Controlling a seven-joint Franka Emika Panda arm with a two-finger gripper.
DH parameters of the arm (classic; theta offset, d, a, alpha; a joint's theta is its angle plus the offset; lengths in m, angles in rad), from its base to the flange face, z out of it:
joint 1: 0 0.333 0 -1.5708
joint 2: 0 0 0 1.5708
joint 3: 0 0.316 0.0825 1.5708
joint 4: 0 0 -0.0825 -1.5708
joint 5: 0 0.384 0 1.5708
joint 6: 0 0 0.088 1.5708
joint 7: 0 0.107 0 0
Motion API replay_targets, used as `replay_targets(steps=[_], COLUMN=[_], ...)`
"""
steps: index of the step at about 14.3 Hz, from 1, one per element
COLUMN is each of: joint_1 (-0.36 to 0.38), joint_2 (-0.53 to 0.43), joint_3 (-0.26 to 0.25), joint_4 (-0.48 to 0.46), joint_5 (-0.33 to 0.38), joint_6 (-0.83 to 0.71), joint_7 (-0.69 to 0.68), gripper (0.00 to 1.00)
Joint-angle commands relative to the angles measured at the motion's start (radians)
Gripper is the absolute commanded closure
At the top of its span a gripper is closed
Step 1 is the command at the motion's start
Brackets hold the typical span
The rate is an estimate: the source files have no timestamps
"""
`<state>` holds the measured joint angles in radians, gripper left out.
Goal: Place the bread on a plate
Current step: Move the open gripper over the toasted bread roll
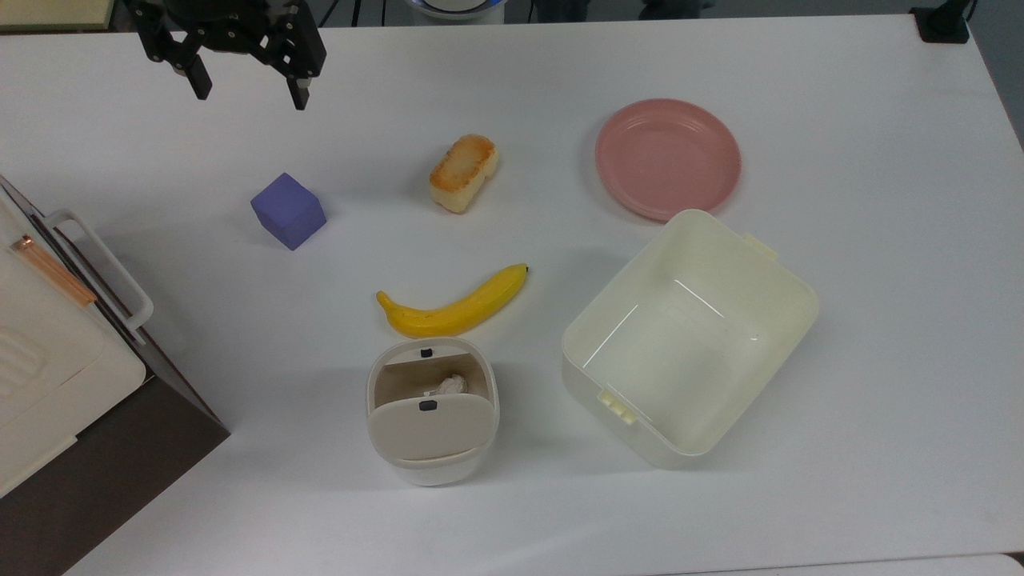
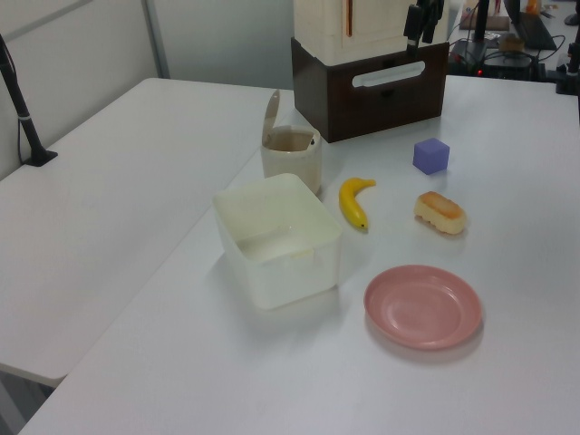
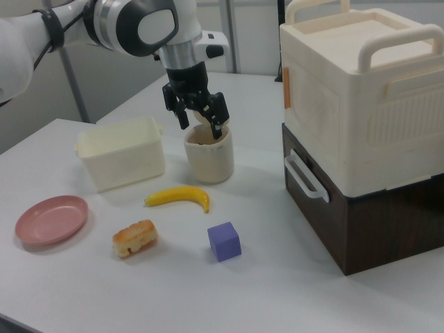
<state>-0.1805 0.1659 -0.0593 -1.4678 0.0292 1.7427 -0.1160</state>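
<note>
One gripper up high, jaws spread, holding nothing. Bread on table btwn purple cube & pink plate, apart from both.

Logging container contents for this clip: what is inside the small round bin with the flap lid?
In the bin a small white paper wad shows through the open half. The flap covers the rest, so anything beneath it is hidden.

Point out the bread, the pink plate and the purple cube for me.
bread [image 1: 463, 170]: top view, its toasted top.
pink plate [image 1: 666, 158]: top view, its flat middle.
purple cube [image 1: 288, 210]: top view, its upper face.
</note>
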Motion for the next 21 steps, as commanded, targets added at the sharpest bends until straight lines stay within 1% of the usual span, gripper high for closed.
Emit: replay_targets(steps=[1,2,5,6,8,9,10,12,13,15,19,21], joint_1=[0.009,0.015,0.018,0.018,0.019,0.021,0.035,0.102,0.124,0.128,0.157,0.188], joint_2=[-0.005,-0.008,-0.029,-0.042,-0.062,-0.063,-0.062,-0.063,-0.069,-0.1,-0.199,-0.213], joint_3=[0.006,0.007,0.009,0.009,0.009,0.01,0.012,0.01,0.009,0.01,0.01,0.009], joint_4=[-0.032,-0.061,-0.123,-0.158,-0.218,-0.235,-0.255,-0.349,-0.388,-0.428,-0.546,-0.586], joint_5=[0.02,0.02,0.021,0.024,0.058,0.061,0.061,0.061,0.06,0.06,0.06,0.057], joint_6=[-0.04,-0.06,-0.057,-0.054,-0.029,-0.011,0.01,0.154,0.208,0.213,0.213,0.216], joint_7=[-0.021,-0.017,-0.01,-0.008,0.007,0.019,0.039,0.135,0.165,0.167,0.17,0.188], gripper=[0.0,0.0,0.0,0.0,0.0,0.0,0.0,0.0,0.0,0.0,0.0,0.0])
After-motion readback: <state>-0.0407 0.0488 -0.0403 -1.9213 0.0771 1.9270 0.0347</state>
